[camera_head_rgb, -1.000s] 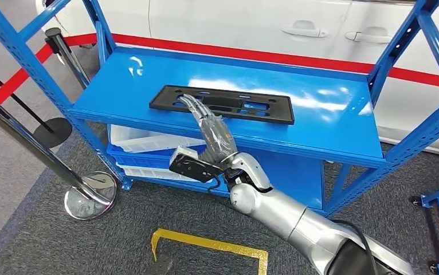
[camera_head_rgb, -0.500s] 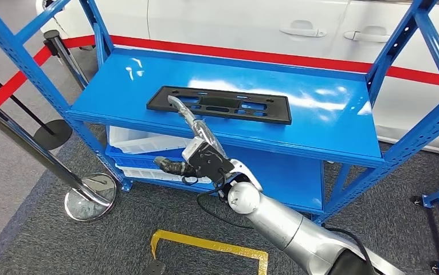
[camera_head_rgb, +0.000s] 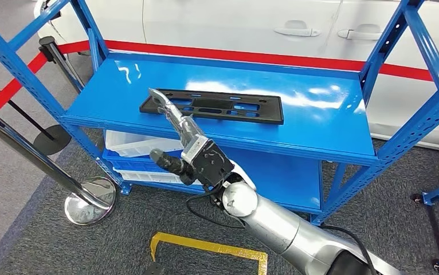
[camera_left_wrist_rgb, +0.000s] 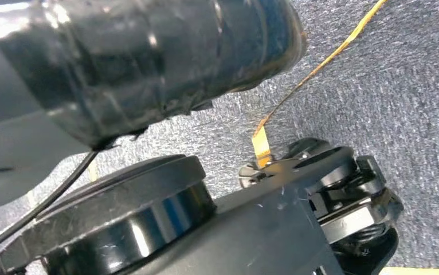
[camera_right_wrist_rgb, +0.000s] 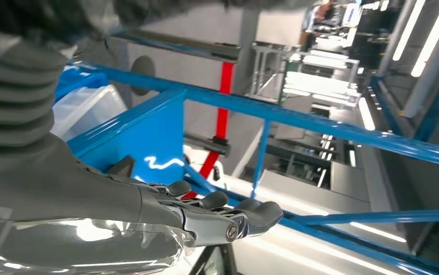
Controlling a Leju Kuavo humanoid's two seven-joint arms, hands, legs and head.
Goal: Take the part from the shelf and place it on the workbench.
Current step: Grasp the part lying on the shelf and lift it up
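One second has turned the right hand edge-on and carried it toward the left end of the flat black slotted plastic part on the blue metal shelf — fingers extended, raised in the air above it and not yet gripping — and the hand is lifting and turning up.

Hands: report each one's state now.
Right hand: open, fingers stretched over the flat black plastic part on the blue metal shelf, holding nothing.
Left hand: open, holding nothing.
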